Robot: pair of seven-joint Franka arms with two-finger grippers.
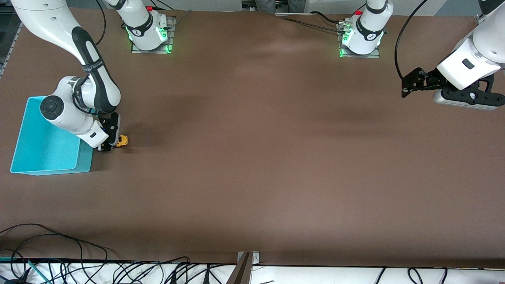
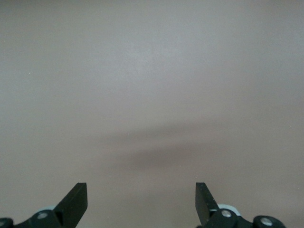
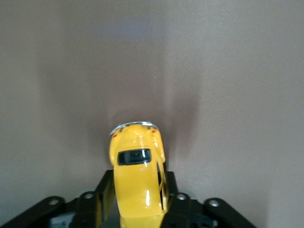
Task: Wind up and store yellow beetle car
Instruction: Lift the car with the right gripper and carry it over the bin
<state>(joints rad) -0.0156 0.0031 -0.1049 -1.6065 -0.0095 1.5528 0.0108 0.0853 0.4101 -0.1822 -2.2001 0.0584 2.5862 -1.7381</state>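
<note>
Yellow beetle car (image 3: 137, 175) apparently clamped in right jaws; left jaws wide.

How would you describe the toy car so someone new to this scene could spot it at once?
Start at the turquoise bin at the right arm's end of the brown table. Just beside it, toward the table's middle, the right gripper is down at the tabletop, jaws shut on the yellow beetle car. It is the only yellow thing there: tiny, rounded, with dark windows, far smaller than the bin.
</note>
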